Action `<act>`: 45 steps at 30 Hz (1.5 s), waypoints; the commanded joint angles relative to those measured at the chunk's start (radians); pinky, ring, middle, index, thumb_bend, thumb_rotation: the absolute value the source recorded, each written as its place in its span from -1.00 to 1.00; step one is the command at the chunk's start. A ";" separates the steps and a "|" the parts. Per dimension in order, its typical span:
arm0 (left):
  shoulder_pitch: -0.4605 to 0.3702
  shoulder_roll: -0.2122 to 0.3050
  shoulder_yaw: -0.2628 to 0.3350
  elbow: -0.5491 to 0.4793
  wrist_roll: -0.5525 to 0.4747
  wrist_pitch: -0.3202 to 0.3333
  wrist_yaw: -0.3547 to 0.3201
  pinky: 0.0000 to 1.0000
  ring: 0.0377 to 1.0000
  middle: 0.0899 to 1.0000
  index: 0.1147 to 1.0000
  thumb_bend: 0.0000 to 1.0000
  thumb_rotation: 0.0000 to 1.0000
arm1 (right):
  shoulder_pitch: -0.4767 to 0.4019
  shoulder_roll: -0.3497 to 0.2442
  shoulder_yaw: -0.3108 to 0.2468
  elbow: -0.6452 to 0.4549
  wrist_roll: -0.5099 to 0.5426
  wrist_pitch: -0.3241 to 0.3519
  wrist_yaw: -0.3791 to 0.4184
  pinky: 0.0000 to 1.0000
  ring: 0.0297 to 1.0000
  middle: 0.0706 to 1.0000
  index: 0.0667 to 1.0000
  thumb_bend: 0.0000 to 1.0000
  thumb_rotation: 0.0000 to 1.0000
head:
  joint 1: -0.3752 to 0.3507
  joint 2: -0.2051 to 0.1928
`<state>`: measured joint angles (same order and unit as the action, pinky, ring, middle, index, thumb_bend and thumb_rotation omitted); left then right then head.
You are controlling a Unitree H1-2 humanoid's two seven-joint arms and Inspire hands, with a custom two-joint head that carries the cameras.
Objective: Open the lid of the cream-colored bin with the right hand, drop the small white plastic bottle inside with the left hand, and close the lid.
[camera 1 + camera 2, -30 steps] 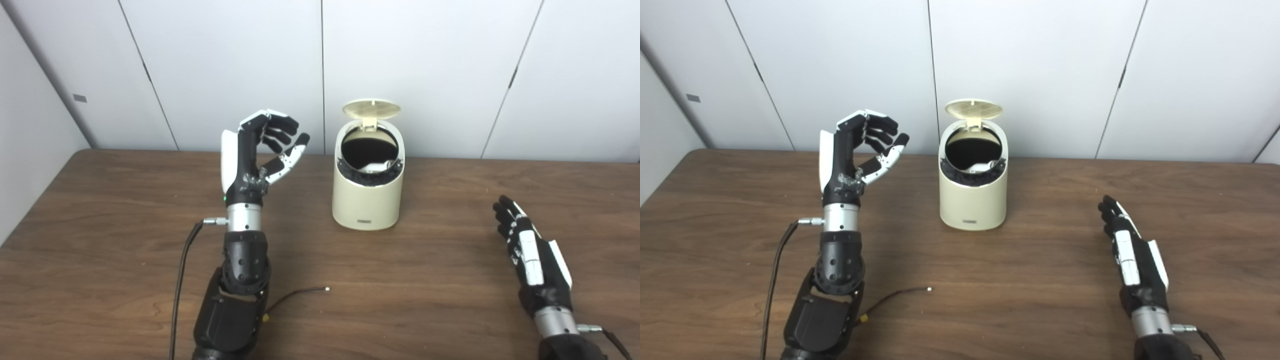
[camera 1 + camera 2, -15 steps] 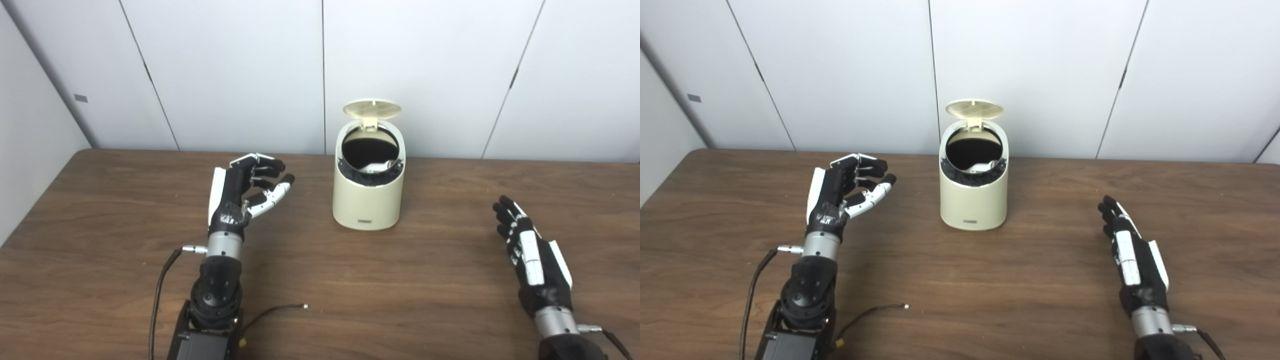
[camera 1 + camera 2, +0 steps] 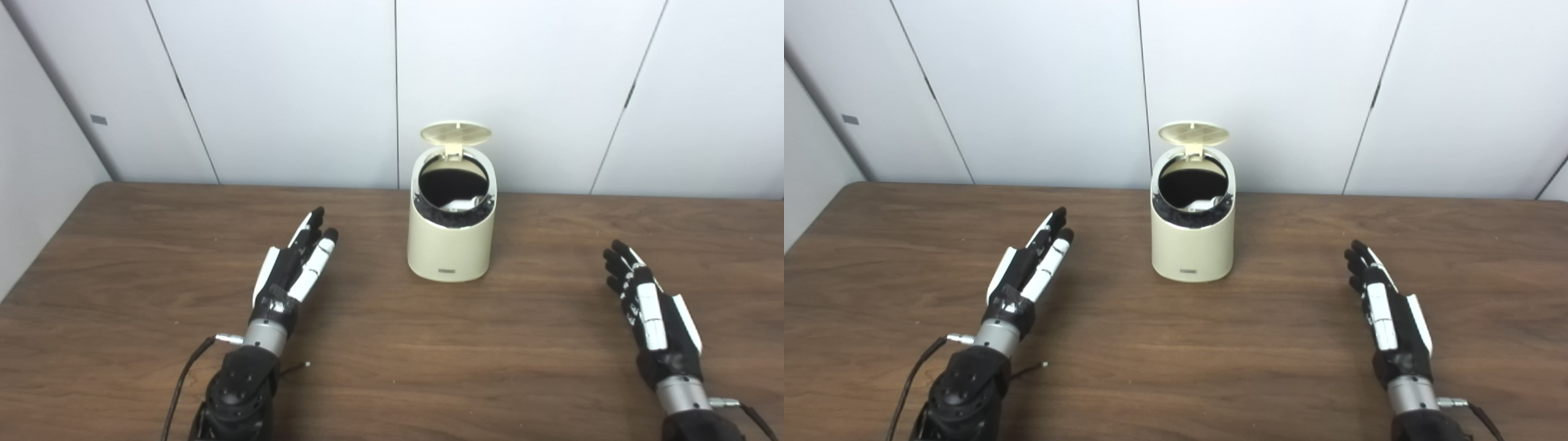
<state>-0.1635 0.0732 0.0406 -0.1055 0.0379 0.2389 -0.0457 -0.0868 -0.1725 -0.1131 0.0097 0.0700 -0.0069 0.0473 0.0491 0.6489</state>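
Note:
The cream-colored bin (image 3: 451,245) stands at the middle back of the table. Its round lid (image 3: 456,133) is tipped up and back on its hinge. Inside the dark opening a piece of the small white bottle (image 3: 460,204) shows near the front rim. My left hand (image 3: 296,267) hovers well above the table to the left of the bin, fingers stretched out, open and holding nothing. Far to the right of the bin my right hand (image 3: 648,312) hovers above the table, also open with nothing in it.
The brown wooden table (image 3: 429,343) runs to a white panelled wall behind the bin. A thin dark cable (image 3: 184,383) trails from my left wrist back beside the forearm.
My left hand came down from beside the bin's top to well above the table, drew back toward me and straightened its curled fingers. The right hand and the bin stayed put.

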 commanded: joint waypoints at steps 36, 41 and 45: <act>0.069 -0.005 -0.004 0.046 0.002 -0.151 0.034 1.00 1.00 1.00 1.00 -0.04 0.81 | -0.358 -0.044 0.216 -0.145 -0.382 0.094 0.024 0.69 0.79 0.79 0.78 0.24 1.00 | -0.214 -0.062; 0.070 -0.003 -0.008 0.046 0.006 -0.146 0.035 1.00 1.00 1.00 1.00 -0.04 0.79 | -0.409 -0.033 0.246 -0.140 -0.422 0.104 0.043 0.73 0.80 0.80 0.78 0.16 1.00 | -0.217 -0.068; 0.069 -0.004 -0.008 0.060 -0.003 -0.161 0.031 1.00 1.00 1.00 1.00 -0.04 0.75 | -0.440 -0.032 0.263 -0.129 -0.439 0.107 0.052 0.76 0.82 0.82 0.79 0.13 1.00 | -0.209 -0.069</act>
<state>-0.0898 0.0602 0.0326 -0.0564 0.0380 0.0921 -0.0103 -0.4752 -0.2020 0.1514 -0.1015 -0.3600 0.1136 0.0988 -0.1611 0.5783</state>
